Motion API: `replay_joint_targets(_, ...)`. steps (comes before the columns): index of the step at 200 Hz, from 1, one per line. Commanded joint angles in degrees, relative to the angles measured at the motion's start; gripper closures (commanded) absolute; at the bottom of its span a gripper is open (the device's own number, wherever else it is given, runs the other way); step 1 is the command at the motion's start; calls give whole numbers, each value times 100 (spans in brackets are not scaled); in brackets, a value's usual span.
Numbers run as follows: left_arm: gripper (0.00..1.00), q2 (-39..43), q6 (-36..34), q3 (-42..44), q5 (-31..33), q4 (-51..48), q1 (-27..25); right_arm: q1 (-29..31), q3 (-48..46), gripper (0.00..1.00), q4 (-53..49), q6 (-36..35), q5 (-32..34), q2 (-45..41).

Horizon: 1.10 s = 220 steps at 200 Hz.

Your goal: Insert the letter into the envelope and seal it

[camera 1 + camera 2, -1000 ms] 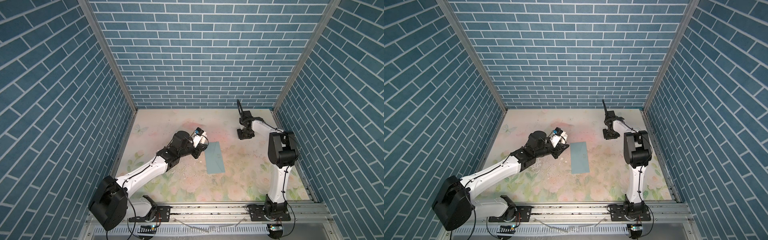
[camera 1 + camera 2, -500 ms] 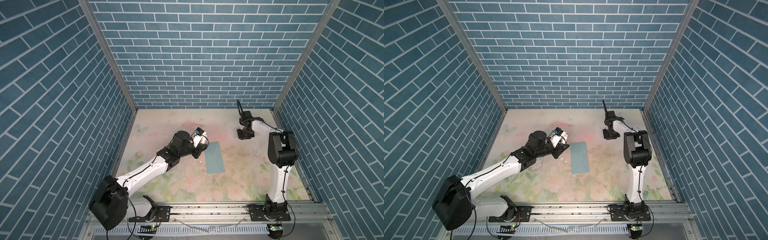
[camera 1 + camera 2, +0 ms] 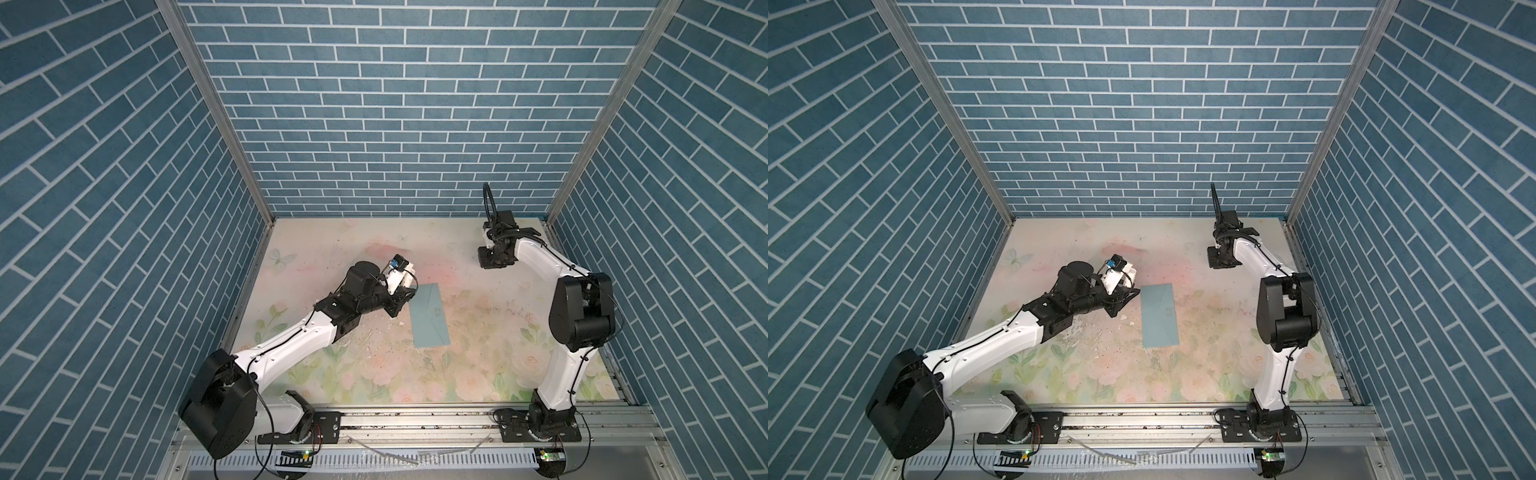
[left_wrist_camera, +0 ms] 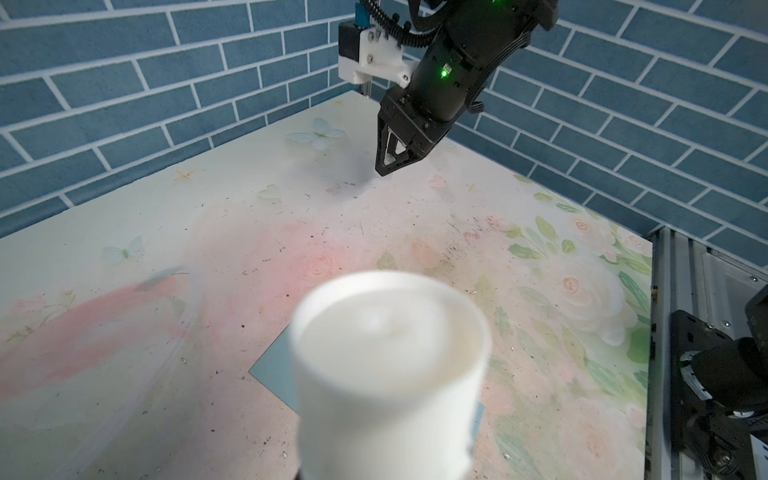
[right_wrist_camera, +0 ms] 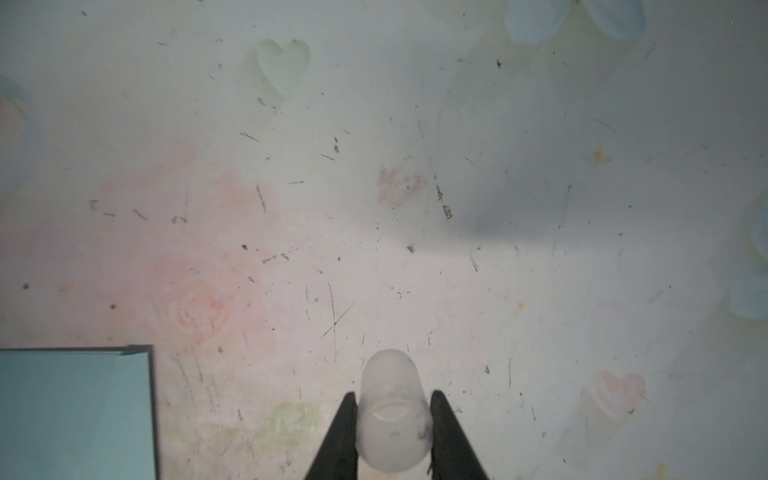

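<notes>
Step in hand, as I judge: sealing, or just after it. Teal envelope [image 3: 430,316] lies flat near middle of floral table [image 3: 478,340], flap not raised. Letter not seen in any view, probably inside.

Right gripper [image 5: 392,394] clamped on small frosted cylinder [image 5: 390,432], fingers [image 5: 446,432] against both its sides. Only right wrist view shows this; in both top views it is dark block, well apart from envelope.

Left gripper [image 3: 401,301] high above table near envelope's far corner, not touching it. Left wrist view shows blurred white cylinder [image 4: 386,374] in front, jaws hidden, so grip cannot be told.

Next move, if flap not stuck: press along flap edge, without sliding envelope.
</notes>
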State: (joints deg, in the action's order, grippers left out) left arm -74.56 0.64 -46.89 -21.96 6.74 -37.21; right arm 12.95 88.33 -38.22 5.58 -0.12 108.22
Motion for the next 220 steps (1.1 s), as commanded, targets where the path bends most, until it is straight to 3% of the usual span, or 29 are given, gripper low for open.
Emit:
replay_joint_targets(1,100,-5,-7,-6,-186,286,12,-9,-233,90,-173,91,-446,-448)
replay_joint_targets(63,100,11,-158,201,-573,722,12,0,-459,91,-291,232,-1630,-1467)
replay_joint_targets(145,100,65,-785,430,-1304,946,12,204,-765,91,-247,308,-4160,-2629)
replay_joint_targets(220,100,88,-1093,418,-1623,741,12,1035,-684,91,-325,276,-5012,-2767)
